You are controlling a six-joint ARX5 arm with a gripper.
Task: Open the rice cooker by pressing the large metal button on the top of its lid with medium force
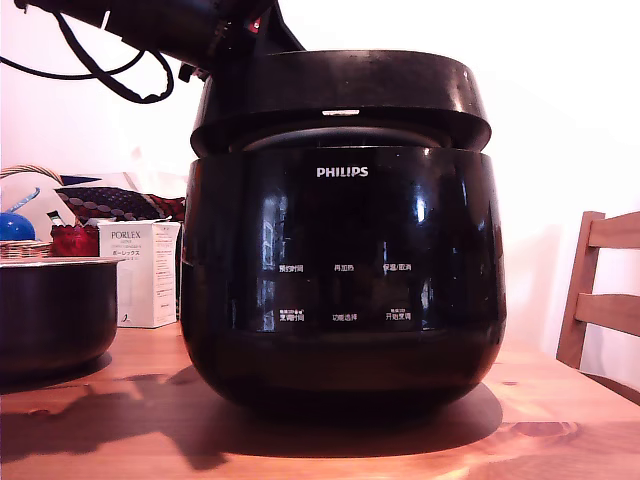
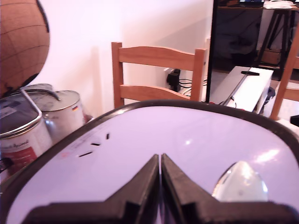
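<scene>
Closed tight, the claw [image 2: 160,161] shows in the wrist view with its two dark fingers [image 2: 140,186] pressed together, holding nothing, their tips resting low over the glossy top of the lid [image 2: 196,135]. A shiny metal button [image 2: 240,183] sits on that lid just beside the fingers, apart from their tips. Beyond the lid's rim stand a wooden chair [image 2: 156,70], two paint cans [image 2: 32,123] and part of a globe [image 2: 21,42]. In the exterior view the rice cooker [image 1: 340,290] stands on the wooden table [image 1: 560,420] near its front edge, filling the middle, its white PHILIPS logo [image 1: 342,172] and small white labels facing the camera. The lid [image 1: 340,95] sits slightly raised above the body, with a narrow gap in which a pale band shows. The arm [image 1: 150,25] reaches in from the upper corner at the exterior view's left, with black cables hanging below it; the claw itself is hidden behind the lid here. Toward the table's edge at the exterior view's left are a dark pot [image 1: 55,310] and a white box [image 1: 140,270]; another chair [image 1: 600,290] shows at the right.
</scene>
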